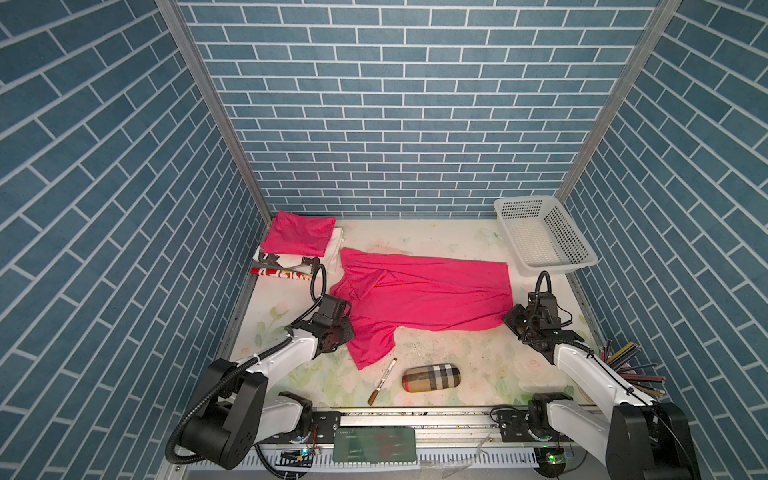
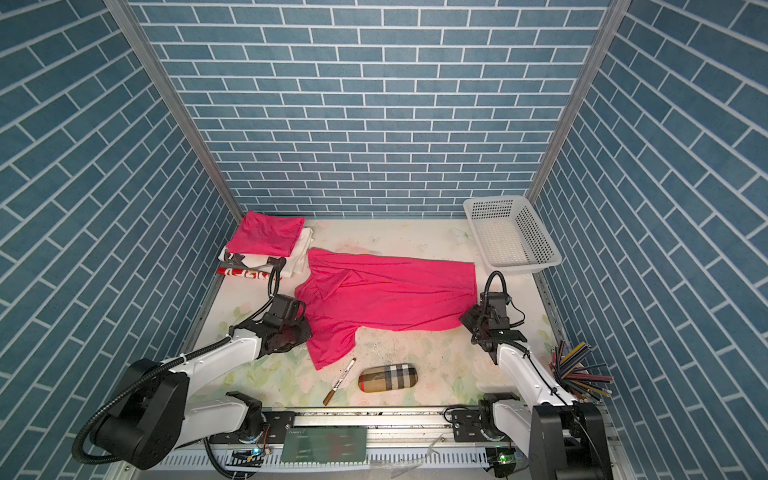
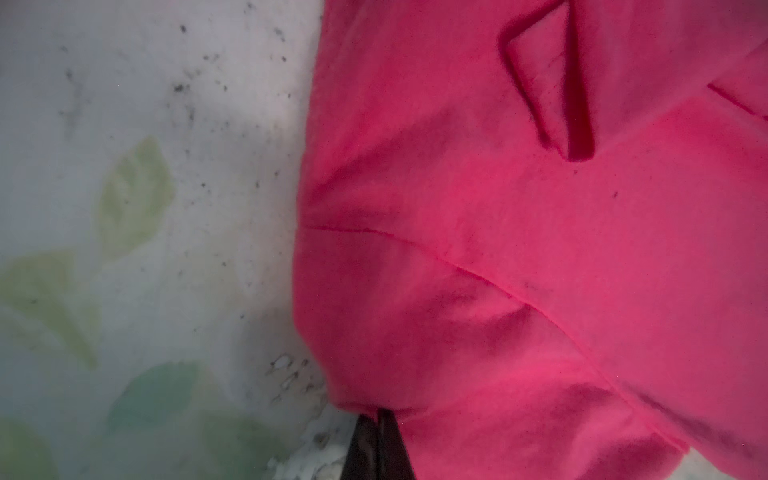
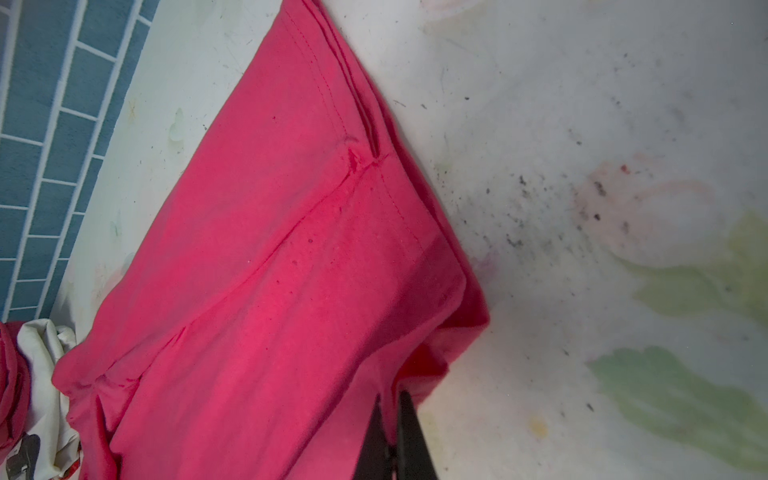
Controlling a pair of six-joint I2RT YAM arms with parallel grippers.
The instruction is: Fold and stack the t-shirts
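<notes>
A bright pink t-shirt lies spread sideways across the middle of the table, one sleeve pointing to the front. My left gripper is shut on its left edge near that sleeve; in both top views the wrist covers the fingers. My right gripper is shut on the front corner of the hem at the shirt's right end. A second pink t-shirt, folded, rests on a pile at the back left.
Folded white cloths and a red-and-white roll lie under and beside the folded shirt. A white basket stands at the back right. A marker pen and a plaid case lie in front. Coloured pencils fan out at the right edge.
</notes>
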